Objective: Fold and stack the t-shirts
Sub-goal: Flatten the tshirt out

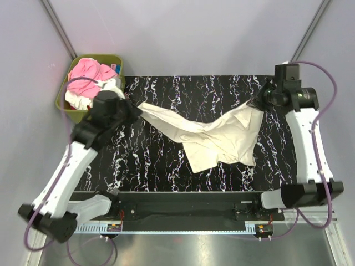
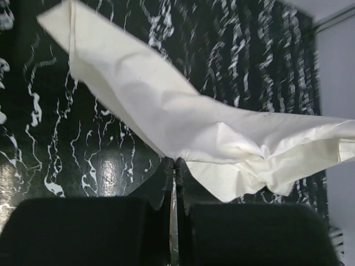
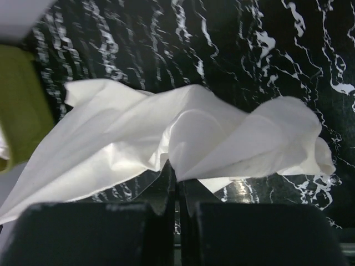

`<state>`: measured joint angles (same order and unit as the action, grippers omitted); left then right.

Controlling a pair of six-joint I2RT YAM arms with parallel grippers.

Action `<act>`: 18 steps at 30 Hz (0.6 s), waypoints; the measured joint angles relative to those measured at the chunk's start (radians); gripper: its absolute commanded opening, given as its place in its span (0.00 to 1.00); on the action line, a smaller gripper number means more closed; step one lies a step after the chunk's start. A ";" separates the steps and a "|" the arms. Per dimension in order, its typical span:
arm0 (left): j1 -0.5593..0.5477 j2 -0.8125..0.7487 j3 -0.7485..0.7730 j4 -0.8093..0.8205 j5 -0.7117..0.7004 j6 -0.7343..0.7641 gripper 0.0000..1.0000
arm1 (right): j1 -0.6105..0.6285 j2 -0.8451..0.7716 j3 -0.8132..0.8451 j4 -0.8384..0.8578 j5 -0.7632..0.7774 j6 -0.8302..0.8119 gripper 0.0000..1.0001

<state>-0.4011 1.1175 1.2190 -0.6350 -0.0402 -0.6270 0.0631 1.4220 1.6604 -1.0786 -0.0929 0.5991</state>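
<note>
In the upper left of the top view, a green bin holds a pink garment and a white garment heaped together. The left arm covers the bin's near right corner. The cream t-shirt is so crumpled that its sleeves and collar cannot be made out. It stretches across the middle of the black marbled tabletop. The left hand is clenched on its left tip beside the bin, and the right hand is clenched on its upper right corner. The lower part sags onto the tabletop between them.
</note>
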 measured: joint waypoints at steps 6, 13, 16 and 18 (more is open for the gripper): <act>0.000 -0.147 0.250 -0.179 -0.040 0.072 0.00 | 0.000 -0.163 0.196 -0.065 0.005 0.037 0.00; 0.000 -0.288 0.463 -0.225 0.029 0.207 0.00 | -0.001 -0.531 0.191 -0.012 0.106 0.083 0.00; 0.000 -0.354 0.541 -0.228 0.076 0.262 0.00 | 0.000 -0.686 0.222 -0.011 0.206 0.089 0.00; 0.000 -0.375 0.607 -0.228 0.093 0.290 0.00 | 0.003 -0.738 0.298 -0.008 0.280 0.084 0.00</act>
<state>-0.4011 0.7429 1.8259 -0.8631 0.0528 -0.3374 0.0658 0.6842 1.9583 -1.0866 0.1871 0.6834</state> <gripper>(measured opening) 0.016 0.019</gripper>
